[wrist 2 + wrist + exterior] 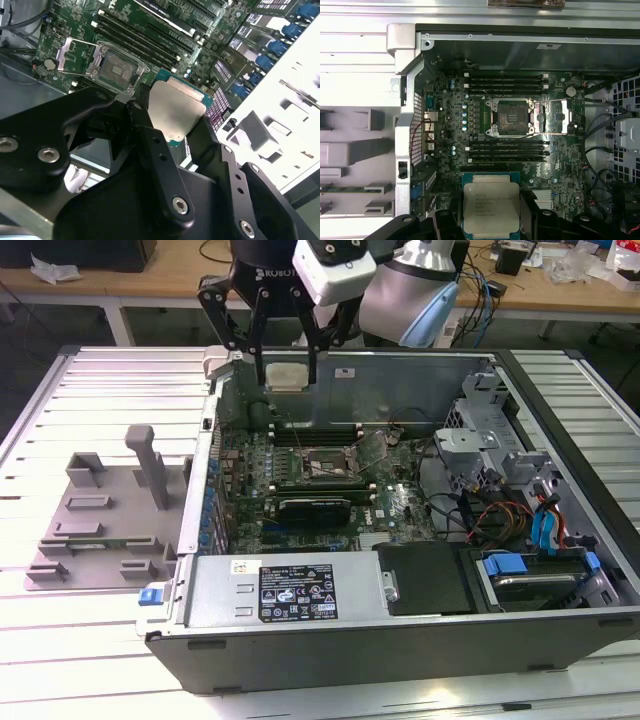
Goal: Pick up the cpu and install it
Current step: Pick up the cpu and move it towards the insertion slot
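Observation:
My gripper (pixel 286 375) hangs above the motherboard in the open computer case, shut on the cpu (pixel 286 375), a flat square chip with a silver top. Both wrist views show the cpu (pixel 175 110) (pixel 491 207) pinched between the black fingers (pixel 160 165), held in the air over the motherboard. The open socket (pixel 512 118) with its raised metal frame lies on the green motherboard (pixel 330 465), away from the chip and lower; the same socket (pixel 116 67) is uncovered in the second wrist view.
The grey plastic fixture tray (pixel 100 510) sits on the exterior view's left of the case. Memory slots (pixel 507 82) flank the socket. Cables and drive bays (pixel 530 520) fill the case's right side. A power supply (pixel 300 590) lines its near wall.

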You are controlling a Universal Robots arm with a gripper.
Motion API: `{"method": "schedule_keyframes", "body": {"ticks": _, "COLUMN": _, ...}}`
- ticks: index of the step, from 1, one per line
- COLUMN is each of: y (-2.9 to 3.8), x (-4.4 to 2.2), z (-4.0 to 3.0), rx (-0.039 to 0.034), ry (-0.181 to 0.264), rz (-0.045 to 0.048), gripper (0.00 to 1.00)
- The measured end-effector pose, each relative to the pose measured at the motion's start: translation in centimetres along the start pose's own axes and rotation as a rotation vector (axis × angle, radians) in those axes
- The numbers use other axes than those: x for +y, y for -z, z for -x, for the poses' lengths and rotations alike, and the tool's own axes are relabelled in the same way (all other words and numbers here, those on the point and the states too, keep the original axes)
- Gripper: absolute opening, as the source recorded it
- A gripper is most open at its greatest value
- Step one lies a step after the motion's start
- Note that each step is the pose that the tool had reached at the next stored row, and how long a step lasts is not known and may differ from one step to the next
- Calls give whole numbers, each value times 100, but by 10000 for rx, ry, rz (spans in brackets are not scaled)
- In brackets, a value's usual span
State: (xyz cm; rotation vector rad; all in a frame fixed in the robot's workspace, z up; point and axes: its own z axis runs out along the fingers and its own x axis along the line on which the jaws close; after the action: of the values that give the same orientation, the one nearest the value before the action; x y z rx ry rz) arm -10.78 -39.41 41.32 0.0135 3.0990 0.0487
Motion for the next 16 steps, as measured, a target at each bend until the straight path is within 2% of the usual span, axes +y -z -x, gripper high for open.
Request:
{"method": "schedule_keyframes", "body": {"ticks": 4, "y": -45, "x": 0, "z": 46, "rx": 1, "ry": -3, "rz": -3, "gripper": 55}}
{"method": "schedule_keyframes", "body": {"ticks": 6, "y": -101, "x": 0, "z": 104, "rx": 2, "ry": -1, "rz": -17, "gripper": 55}}
{"method": "schedule_keyframes", "body": {"ticks": 9, "y": -162, "x": 2, "z": 156, "rx": 1, "ry": -1, "rz": -22, "gripper": 55}}
{"method": "schedule_keyframes", "body": {"ticks": 13, "y": -285, "x": 4, "z": 251, "rx": 2, "ry": 0, "rz": -30, "gripper": 55}}
{"method": "schedule_keyframes", "body": {"ticks": 16, "y": -339, "x": 4, "z": 306, "rx": 2, "ry": -1, "rz": -31, "gripper": 55}}
